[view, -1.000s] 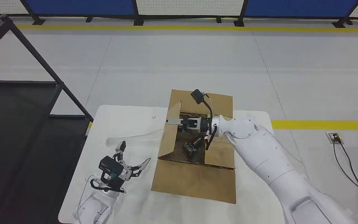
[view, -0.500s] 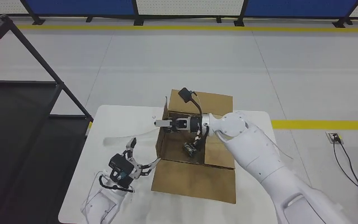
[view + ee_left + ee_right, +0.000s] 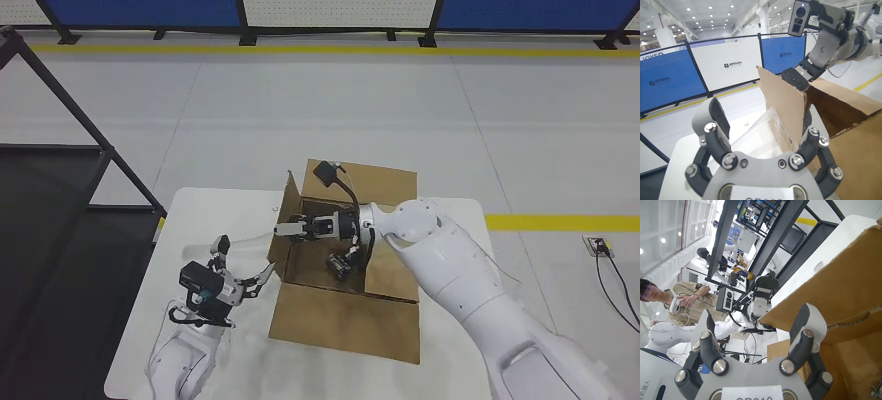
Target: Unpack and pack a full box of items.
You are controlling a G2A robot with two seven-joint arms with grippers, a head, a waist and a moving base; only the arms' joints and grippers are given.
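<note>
Nearest, at eight o'clock from the cardboard box [image 3: 345, 320], the left gripper [image 3: 244, 257] stands wide open and empty, one finger just beside the box's upright left flap [image 3: 783, 106]. Farther, at ten o'clock, the right gripper [image 3: 288, 227], also open, straddles that flap's edge. The box sits on the bench [image 3: 215, 215].

box [image 3: 345, 320] on table [image 3: 200, 215] | item [image 3: 340, 267] in box | left claw [image 3: 245, 258] left of box | right claw [image 3: 287, 229] at flap [image 3: 291, 198]

Brown cardboard box [image 3: 345, 325] on a white table [image 3: 215, 215]; black, dimpled pads [image 3: 794, 78]; pale grey floor [image 3: 300, 110] with a yellow stripe [image 3: 560, 222]; blue and white dotted panels [image 3: 664, 81] behind.
</note>
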